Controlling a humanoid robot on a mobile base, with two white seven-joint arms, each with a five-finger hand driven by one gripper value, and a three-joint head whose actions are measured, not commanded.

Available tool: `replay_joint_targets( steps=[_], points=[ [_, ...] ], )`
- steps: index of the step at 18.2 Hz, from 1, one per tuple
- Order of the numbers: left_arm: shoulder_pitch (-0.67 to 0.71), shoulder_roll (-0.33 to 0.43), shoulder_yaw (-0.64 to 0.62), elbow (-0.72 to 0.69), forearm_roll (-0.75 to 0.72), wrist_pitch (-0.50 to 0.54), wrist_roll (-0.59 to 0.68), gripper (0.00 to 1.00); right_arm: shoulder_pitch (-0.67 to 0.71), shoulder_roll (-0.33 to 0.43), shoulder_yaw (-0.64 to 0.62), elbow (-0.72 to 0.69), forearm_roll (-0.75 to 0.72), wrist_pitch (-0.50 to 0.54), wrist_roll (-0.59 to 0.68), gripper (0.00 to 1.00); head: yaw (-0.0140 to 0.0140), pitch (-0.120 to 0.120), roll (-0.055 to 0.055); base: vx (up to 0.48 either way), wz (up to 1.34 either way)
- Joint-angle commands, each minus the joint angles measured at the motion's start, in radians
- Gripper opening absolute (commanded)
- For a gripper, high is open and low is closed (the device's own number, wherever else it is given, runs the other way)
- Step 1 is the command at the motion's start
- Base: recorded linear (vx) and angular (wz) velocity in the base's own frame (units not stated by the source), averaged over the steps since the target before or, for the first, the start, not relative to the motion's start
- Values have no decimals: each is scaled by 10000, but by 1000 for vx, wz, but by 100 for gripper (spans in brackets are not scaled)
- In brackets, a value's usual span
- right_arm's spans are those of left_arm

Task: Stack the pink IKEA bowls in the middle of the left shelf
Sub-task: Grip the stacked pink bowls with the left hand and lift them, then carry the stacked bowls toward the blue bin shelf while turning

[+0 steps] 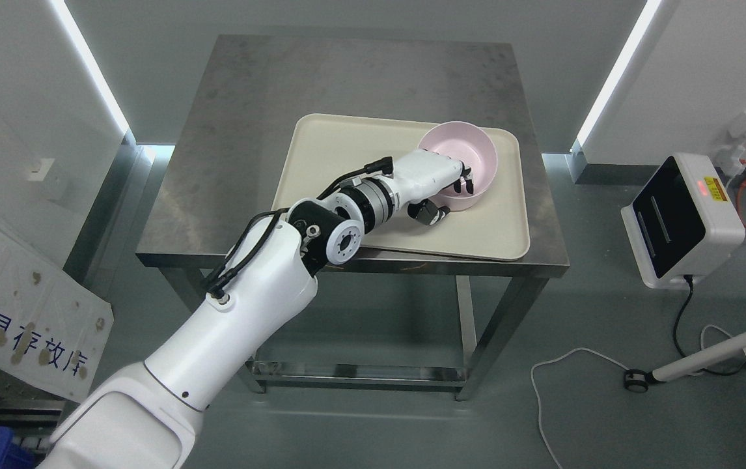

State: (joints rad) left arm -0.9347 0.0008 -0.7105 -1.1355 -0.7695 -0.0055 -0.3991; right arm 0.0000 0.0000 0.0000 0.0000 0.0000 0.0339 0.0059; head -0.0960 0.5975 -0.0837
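Standing at the middle of the head view is a steel table (230, 130) with a dull, scuffed top and a lower rail between its legs, set on a grey floor between two white walls with lit strips running up them. Next in size comes the robot's left arm (217, 339), white with black cables along it, which enters from the lower left corner and reaches up and across the table's front edge. A cream tray (340, 150) lies on the right half of the table top, its near edge close to the table's front edge. To the right of the table, on the floor, sits a white box-like device (682, 218) with a dark front panel and a small red light (a black cord runs down from it). A white sign with blue characters (21, 319) leans at the far left. On the tray's far right corner rests the pink bowl (474, 153), upright and open side up. The left hand (441, 185) is at the bowl's near rim, its dark fingertips curled over the rim into the bowl while the thumb sits below against the outer wall, so it pinches the bowl's wall.
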Motion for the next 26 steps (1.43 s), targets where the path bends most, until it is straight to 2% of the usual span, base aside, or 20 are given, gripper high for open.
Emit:
replay_joint_targets(
  steps=[1, 3, 10, 17, 21, 26],
  points=[
    [-26, 167, 201, 249, 56, -525, -134, 13, 291, -175, -108, -337, 0, 14, 3, 100, 0, 0, 0, 0, 0],
    [-11, 167, 538, 294, 56, -1398, -425, 0, 291, -175, -108, -337, 0, -1, 3, 100, 0, 0, 0, 0, 0],
    [35, 167, 1366, 295, 71, -1586, -350, 0, 291, -175, -108, -337, 0, 14, 3, 100, 0, 0, 0, 0, 0],
    [-103, 167, 3221, -103, 117, -2138, -456, 0, 291, -175, -123, -337, 0, 14, 3, 100, 0, 0, 0, 0, 0],
    [142, 167, 4555, -945, 209, -2933, -947, 1, 291, -175, -108, -337, 0, -1, 3, 100, 0, 0, 0, 0, 0],
    [1811, 167, 6732, -3273, 209, -4252, -2402, 1, 291, -175, -108, -337, 0, -1, 3, 100, 0, 0, 0, 0, 0]
  ],
)
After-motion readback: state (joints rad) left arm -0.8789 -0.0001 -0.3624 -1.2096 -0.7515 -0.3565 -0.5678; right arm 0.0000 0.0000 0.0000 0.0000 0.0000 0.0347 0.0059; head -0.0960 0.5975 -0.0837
